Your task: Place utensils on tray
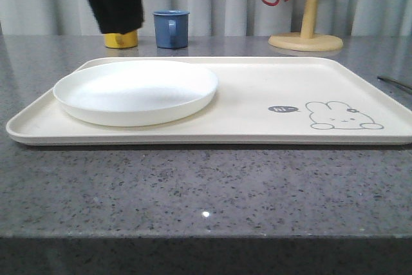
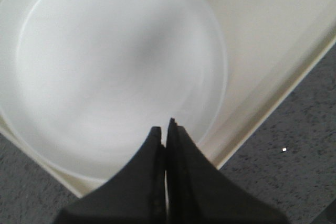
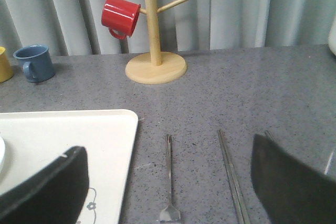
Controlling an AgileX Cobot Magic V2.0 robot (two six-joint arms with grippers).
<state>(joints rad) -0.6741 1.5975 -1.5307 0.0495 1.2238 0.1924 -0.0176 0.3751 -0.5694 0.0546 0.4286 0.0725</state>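
The white plate (image 1: 136,90) sits flat on the cream tray (image 1: 270,127), at the tray's left end, its rim close to the tray's left and near edges. That leaves the tray's middle and right end bare apart from the rabbit drawing (image 1: 343,115), which looks like room kept for the cutlery. The tray itself lies across the grey counter (image 1: 206,191), its long side along the counter's front edge.

The left pincer (image 2: 167,129) hangs above the plate's near rim with its two black fingers pressed together and nothing between them. Since the plate rests on its own, I judge that part of the job done and this arm is free.

The right pincer (image 3: 168,182) is spread wide, one finger over the tray's right end and the other over bare counter. Between the fingers, on the counter just off the tray's right edge, lie the fork (image 3: 169,182) and, beside it, the chopsticks (image 3: 231,179), both pointing away toward the counter's back edge. They are well apart from the plate and not yet on the tray. A thin metal piece shows by the far finger, too hidden to name.

At the counter's back edge stand a blue cup (image 1: 171,28), a yellow cup (image 1: 121,40) and a wooden stand (image 3: 155,51) carrying a red cup (image 3: 120,17).
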